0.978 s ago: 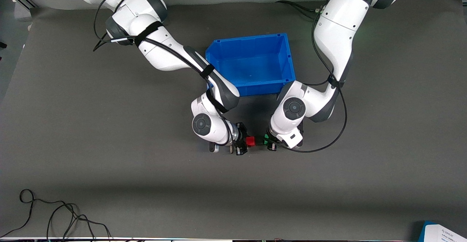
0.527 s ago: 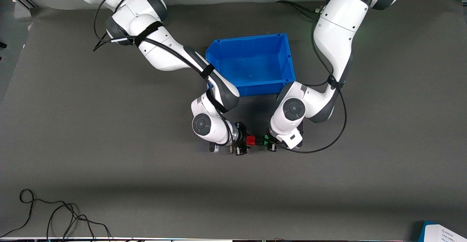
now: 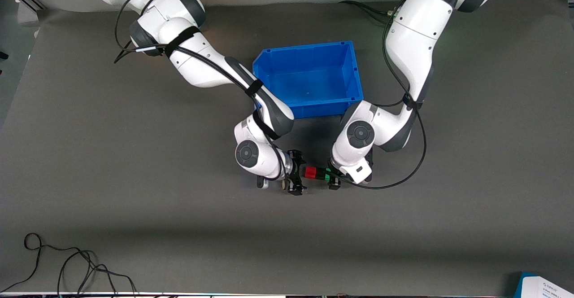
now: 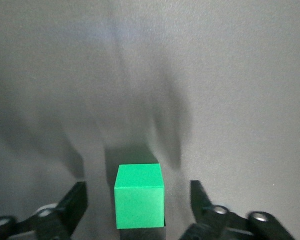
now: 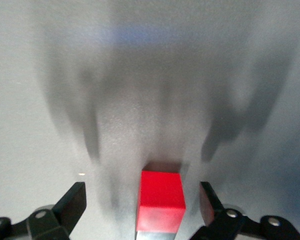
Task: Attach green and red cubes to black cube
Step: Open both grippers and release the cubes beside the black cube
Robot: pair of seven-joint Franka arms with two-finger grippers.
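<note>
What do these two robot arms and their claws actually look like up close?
Both arms are glossy white, rounded shells with dark grey joints and round grey caps at the wrists. Black cables run along them, strapped on with black bands. The right claw and left claw are black, each with two flat, angular fingers fixed by silver screws.

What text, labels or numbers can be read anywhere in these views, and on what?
None can be read.
White card at the table's corner nearest the front camera, at the left arm's end: a small logo and print, too small to read.
Blue bin, red cube, green cube: no markings visible.
</note>
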